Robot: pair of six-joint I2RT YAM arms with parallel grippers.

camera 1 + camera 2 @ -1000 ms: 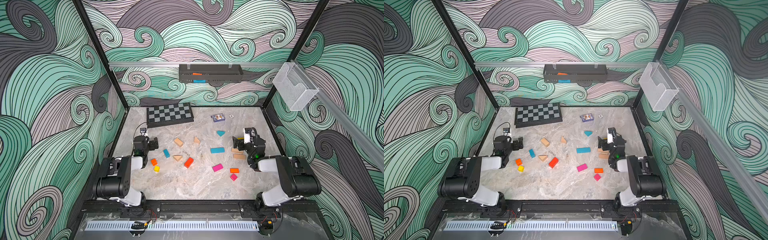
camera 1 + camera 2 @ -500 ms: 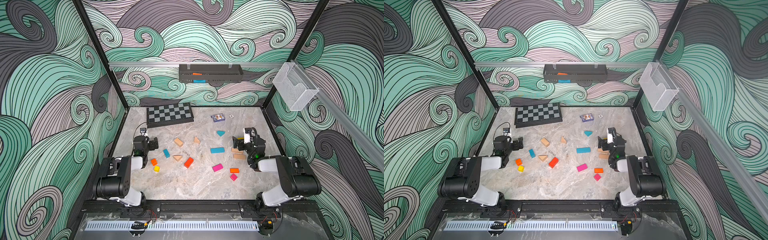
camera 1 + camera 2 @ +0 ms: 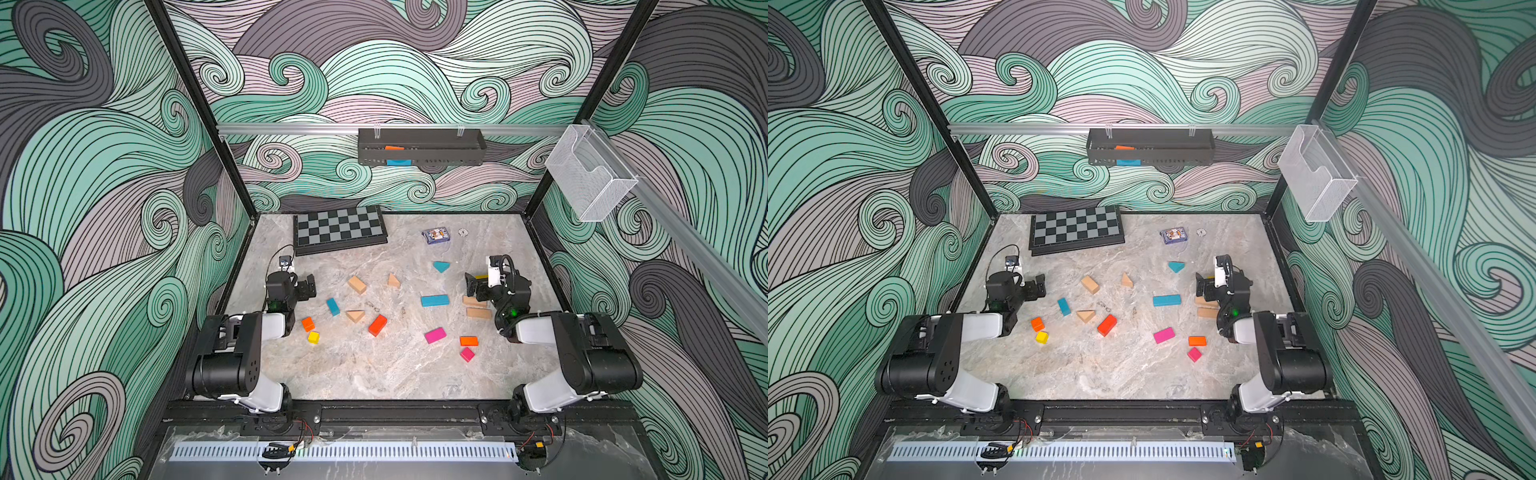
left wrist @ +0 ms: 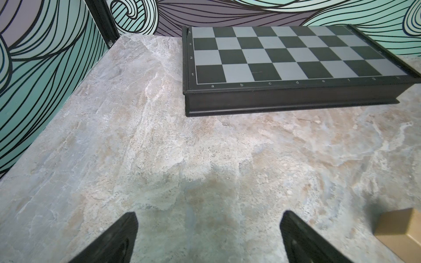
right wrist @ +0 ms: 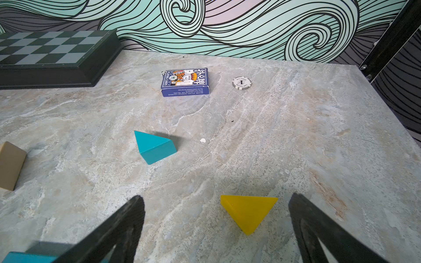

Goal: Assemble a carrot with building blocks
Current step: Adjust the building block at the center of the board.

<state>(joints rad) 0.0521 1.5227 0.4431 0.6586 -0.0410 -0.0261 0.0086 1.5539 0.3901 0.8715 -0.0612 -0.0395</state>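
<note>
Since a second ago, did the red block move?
No. In a top view the red block lies where it did, judged against the chequered board.

Both top views high, looking down on table (image 3: pixel 374 374), wrist views low, sharing chessboard (image 4: pixel 273 57)

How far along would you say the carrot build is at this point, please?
Done: nothing yet; the blocks lie scattered on the table, such as the red block, the orange bar and the teal bar. In hand: nothing; the left tool and right tool are both open and empty, the right one near a yellow wedge. Left: the whole carrot.
</note>
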